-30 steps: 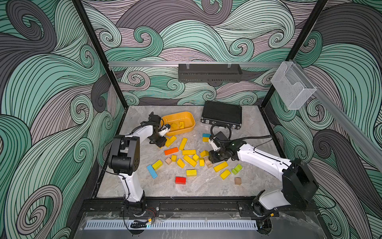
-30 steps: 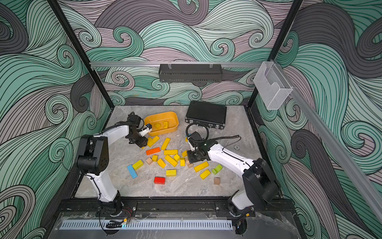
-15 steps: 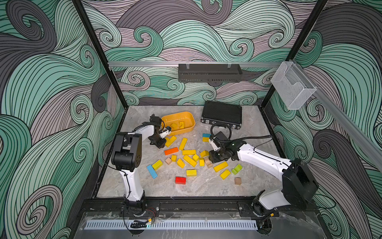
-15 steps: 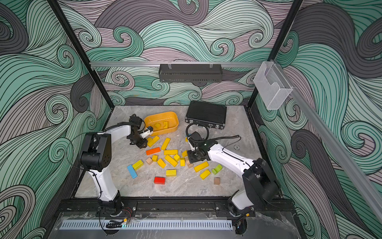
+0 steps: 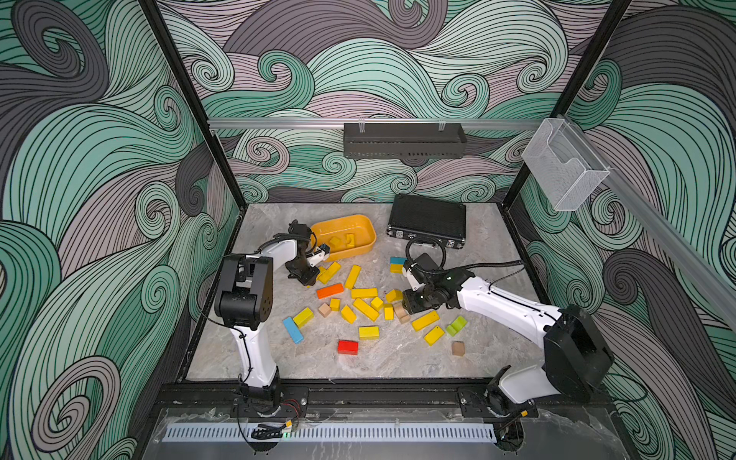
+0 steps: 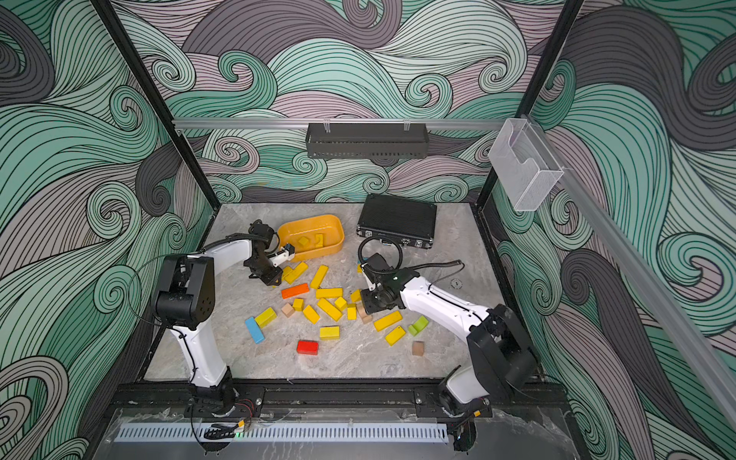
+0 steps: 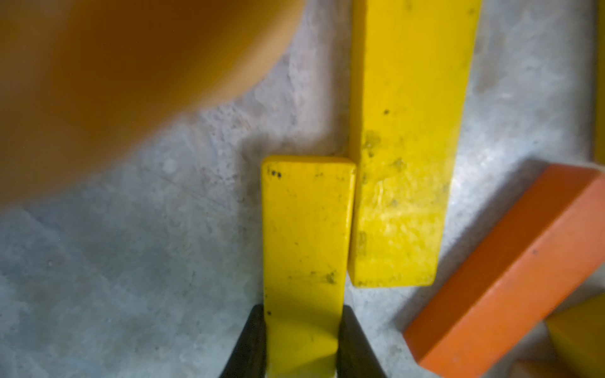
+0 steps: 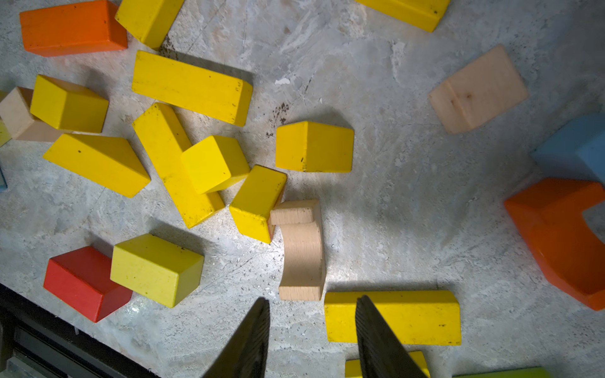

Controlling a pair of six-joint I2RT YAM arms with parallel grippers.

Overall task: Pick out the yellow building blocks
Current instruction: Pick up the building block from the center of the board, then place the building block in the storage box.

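Wave-patterned teal and grey walls (image 5: 79, 159) around grey marble tabletop (image 5: 398, 358). Black ribbed hard case (image 5: 428, 221) at back, closed. Orange-yellow oval plastic tub (image 5: 350, 255) beside it, two yellow pieces (image 5: 336, 240) inside. Left gripper (image 7: 302, 309) low, just beside tub, fingers clamped on short flat yellow wooden block (image 7: 307, 222), edge to edge with longer yellow bar (image 7: 406, 147). Right gripper (image 8: 311, 302) over mid-table, fingers apart, nothing between. Yellow building blocks (image 5: 364, 293) scattered mid-table between arms, mixed with orange bar (image 5: 329, 290) and red brick (image 5: 347, 347).
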